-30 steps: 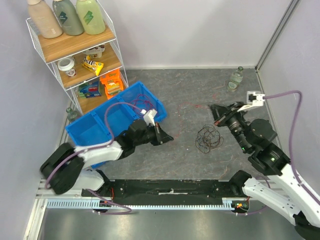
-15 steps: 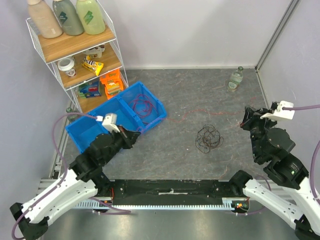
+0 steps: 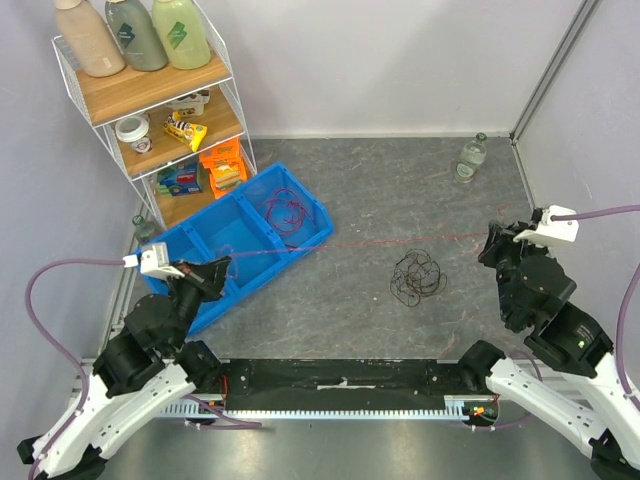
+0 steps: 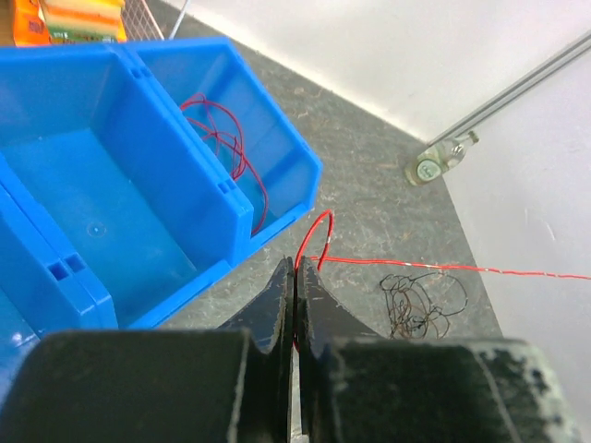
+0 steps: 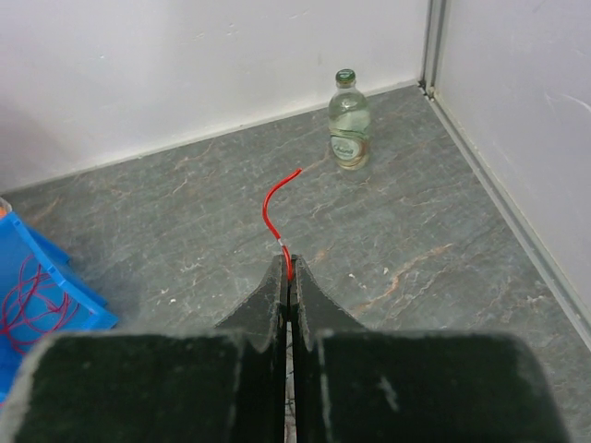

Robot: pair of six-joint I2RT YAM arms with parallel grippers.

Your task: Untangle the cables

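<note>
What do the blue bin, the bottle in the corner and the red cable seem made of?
Blue bin: moulded plastic, slightly glossy, uniform colour with moulded dividers.
Bottle: probably clear glass, see-through, dark cap.
Red cable: thin wire, likely plastic-sheathed; smooth, holds a curved bend.

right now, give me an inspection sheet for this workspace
surface: grey mottled table.
job's things: red wire stretched straight between both grippers; black wire bunch lying loose on the table; red bunch in the blue bin, end compartment.
clutter: glass bottle upright near the far right corner.
grippers: left gripper, jaws shut on the red wire; right gripper, jaws shut on its other end.
cables: mauve hoses looping off both arms.
surroundings: wire shelf with bottles and packets, far left; white walls.
</note>
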